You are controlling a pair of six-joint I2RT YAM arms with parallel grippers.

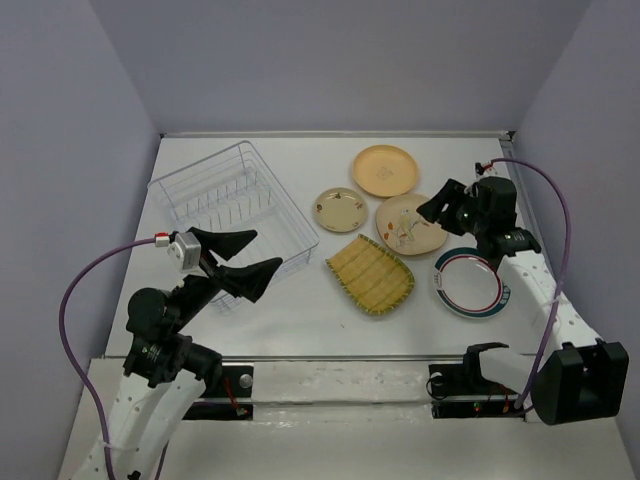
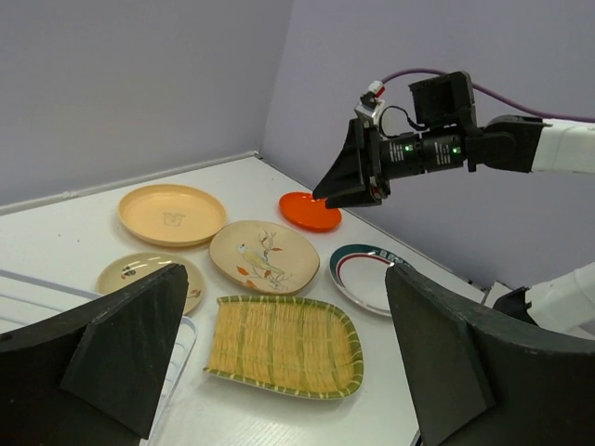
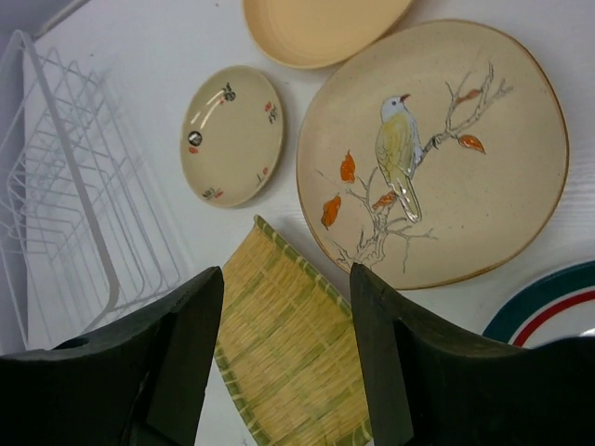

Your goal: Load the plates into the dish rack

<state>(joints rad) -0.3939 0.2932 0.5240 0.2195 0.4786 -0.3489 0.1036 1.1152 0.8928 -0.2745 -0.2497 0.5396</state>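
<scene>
The wire dish rack (image 1: pixel 225 195) stands at the back left and holds no plates. On the table lie a plain tan plate (image 1: pixel 385 170), a small beige plate (image 1: pixel 340 209), a tan bird plate (image 1: pixel 408 225), the ribbed yellow plate (image 1: pixel 370 273) and the white ringed plate (image 1: pixel 468 281). The red-orange plate (image 2: pixel 310 211) shows only in the left wrist view, under the right arm. My left gripper (image 1: pixel 262 252) is open and empty, raised by the rack's near corner. My right gripper (image 1: pixel 435 208) is open and empty above the bird plate (image 3: pixel 437 149) and the yellow plate (image 3: pixel 293 344).
Grey walls close the table on three sides. The right arm's purple cable (image 1: pixel 560 230) loops along the right side. The rack's near corner (image 2: pixel 56 297) sits just right of the left gripper's fingers.
</scene>
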